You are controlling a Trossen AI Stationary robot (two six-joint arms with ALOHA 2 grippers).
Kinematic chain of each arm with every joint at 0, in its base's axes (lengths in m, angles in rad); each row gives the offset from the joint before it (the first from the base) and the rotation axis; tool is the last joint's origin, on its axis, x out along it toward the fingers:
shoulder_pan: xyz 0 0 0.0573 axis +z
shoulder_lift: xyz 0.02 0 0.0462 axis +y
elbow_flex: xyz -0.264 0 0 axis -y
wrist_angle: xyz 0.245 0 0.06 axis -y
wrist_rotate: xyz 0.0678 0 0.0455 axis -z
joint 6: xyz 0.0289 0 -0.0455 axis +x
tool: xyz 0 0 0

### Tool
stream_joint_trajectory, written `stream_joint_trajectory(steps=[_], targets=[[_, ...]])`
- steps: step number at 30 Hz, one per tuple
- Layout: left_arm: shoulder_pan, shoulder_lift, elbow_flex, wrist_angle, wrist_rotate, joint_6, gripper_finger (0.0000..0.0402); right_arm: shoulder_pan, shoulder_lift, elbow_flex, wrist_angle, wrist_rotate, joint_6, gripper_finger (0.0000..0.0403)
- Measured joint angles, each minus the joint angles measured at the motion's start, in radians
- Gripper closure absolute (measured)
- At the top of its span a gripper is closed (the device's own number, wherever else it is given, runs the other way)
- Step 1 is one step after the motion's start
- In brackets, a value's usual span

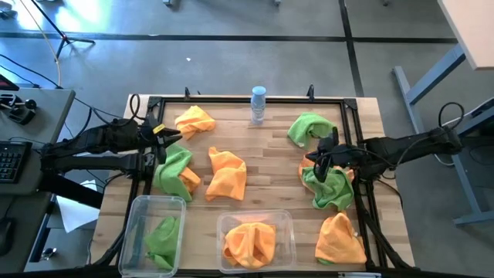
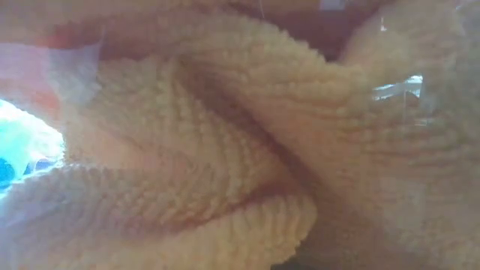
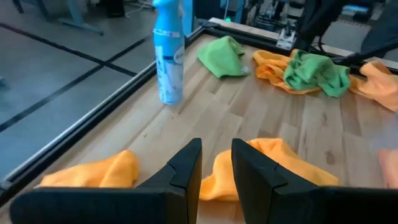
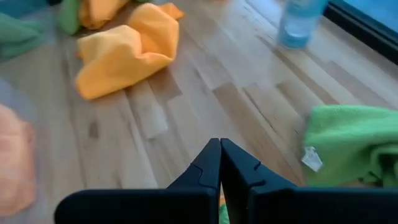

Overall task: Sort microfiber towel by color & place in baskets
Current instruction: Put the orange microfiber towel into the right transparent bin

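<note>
Setting: a pale wooden slatted table [image 1: 262, 154] ringed by a black metal frame, seen from above, with fuzzy microfiber cloths scattered across it.
Left gripper [image 3: 216, 163]: poised near the table's left edge above a bright orange crumpled towel [image 1: 194, 121]; its two dark fingers stand a narrow gap apart, gripping nothing.
Right gripper [image 4: 220, 163]: over the right side of the table, just beside a green bunched towel [image 1: 310, 128]; its fingers are pressed together and empty.
Narrower basket: the clear plastic rectangular bin [image 1: 136, 212] at the front left holds one green cloth [image 1: 163, 239].
Wider basket: the clear plastic bin with rounded corners [image 1: 287, 225] at front centre holds an orange cloth [image 1: 250, 241], whose weave fills the low view.
Loose cloths, left: a green towel lying on an orange one [image 1: 174, 173], near the left arm.
Loose cloths, centre: an orange folded towel [image 1: 228, 174], alone on the boards.
Loose cloths, right: a green towel heaped on an orange one [image 1: 330, 188] under the right arm; another orange lump [image 1: 340, 241] at the front right corner.
Also on the table: a small clear bottle with a pale blue label [image 1: 258, 104], upright at the far edge.
</note>
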Motion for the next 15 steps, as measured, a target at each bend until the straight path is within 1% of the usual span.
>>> stream_joint_trajectory(steps=[4, 7, 9, 11, 13, 15], targets=[[0.0, 0.044, 0.0, 0.009, -0.014, 0.05, 0.0327, -0.086, -0.075, -0.113, 0.163, -0.109, -0.036, 0.0403], [0.0, 0.092, 0.0, 0.009, -0.053, 0.018, 0.0318, -0.161, -0.121, -0.178, 0.267, -0.184, -0.09, 0.0403], [0.0, 0.126, 0.0, 0.009, -0.071, -0.041, 0.0303, -0.215, -0.143, -0.197, 0.3, -0.234, -0.131, 0.0403], [0.004, 0.167, 0.0, 0.009, -0.088, -0.147, 0.0283, -0.271, -0.153, -0.199, 0.308, -0.296, -0.169, 0.0403], [0.016, 0.215, 0.0, 0.009, -0.093, -0.255, 0.026, -0.328, -0.158, -0.2, 0.31, -0.378, -0.21, 0.0403], [0.029, 0.268, 0.0, 0.009, -0.088, -0.33, 0.0234, -0.383, -0.158, -0.2, 0.315, -0.463, -0.249, 0.0403]])
